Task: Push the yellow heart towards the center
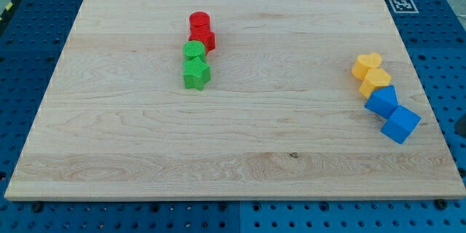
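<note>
The yellow heart lies near the board's right edge, at the top of a touching chain of blocks. Just below it sits a second yellow block, then a blue block and a blue cube. A dark shape shows at the view's right edge, off the board and right of the blue cube. I cannot tell whether it is my tip.
Left of the centre, a column of touching blocks runs downward: a red cylinder, a red block, a green cylinder and a green star. The wooden board rests on a blue pegboard. A printed marker sits at its top right corner.
</note>
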Robot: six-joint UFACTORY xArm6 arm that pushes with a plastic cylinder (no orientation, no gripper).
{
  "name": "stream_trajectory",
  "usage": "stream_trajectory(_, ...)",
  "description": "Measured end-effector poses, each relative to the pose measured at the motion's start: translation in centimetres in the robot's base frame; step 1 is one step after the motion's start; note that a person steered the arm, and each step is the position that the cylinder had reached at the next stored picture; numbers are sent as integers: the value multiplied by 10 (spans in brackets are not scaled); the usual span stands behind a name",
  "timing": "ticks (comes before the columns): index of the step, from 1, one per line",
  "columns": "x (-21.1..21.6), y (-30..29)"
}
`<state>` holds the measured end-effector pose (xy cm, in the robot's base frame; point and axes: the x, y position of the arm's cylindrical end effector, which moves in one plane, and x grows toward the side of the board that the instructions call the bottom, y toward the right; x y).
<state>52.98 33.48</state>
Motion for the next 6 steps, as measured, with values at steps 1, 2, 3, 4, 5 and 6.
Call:
stream_trajectory(1, -28, 7)
stream_trajectory(2, -58, 9)
stream_trajectory(3, -78, 8)
stream_trajectory(4, -96, -7)
stream_trajectory(5, -101, -27)
stream_trajectory(6, -103, -80)
